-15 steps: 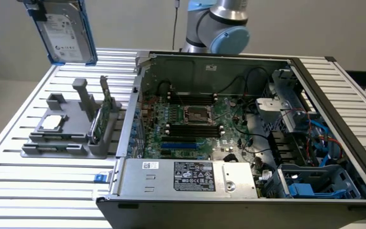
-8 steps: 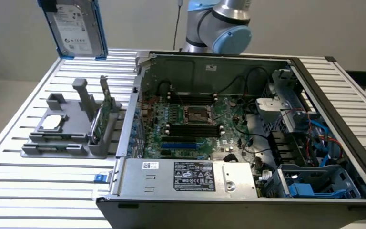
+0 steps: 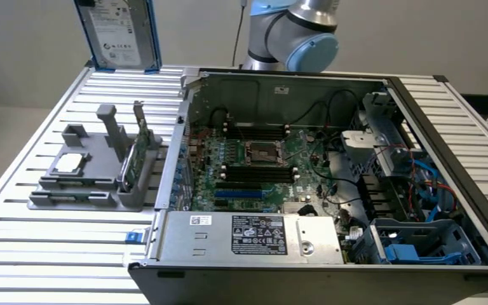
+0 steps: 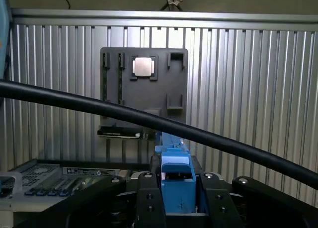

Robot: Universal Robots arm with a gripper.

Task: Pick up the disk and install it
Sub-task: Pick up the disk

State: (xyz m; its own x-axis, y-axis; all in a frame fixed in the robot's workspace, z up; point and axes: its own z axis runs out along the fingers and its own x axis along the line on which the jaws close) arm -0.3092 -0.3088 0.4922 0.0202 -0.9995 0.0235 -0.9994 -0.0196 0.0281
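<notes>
I work in what looks like a robotics lab: my worktop (image 3: 49,267) is a ribbed aluminium plate with a bare pale wall (image 3: 23,44) behind it, and my jointed arm (image 3: 299,32) rises at its twelve o'clock edge in the exterior view. An opened computer tower (image 3: 312,89) lies on it, motherboard (image 3: 261,159) exposed, with a grey moulded fixture (image 3: 81,198) of loose parts at its nine o'clock.
</notes>
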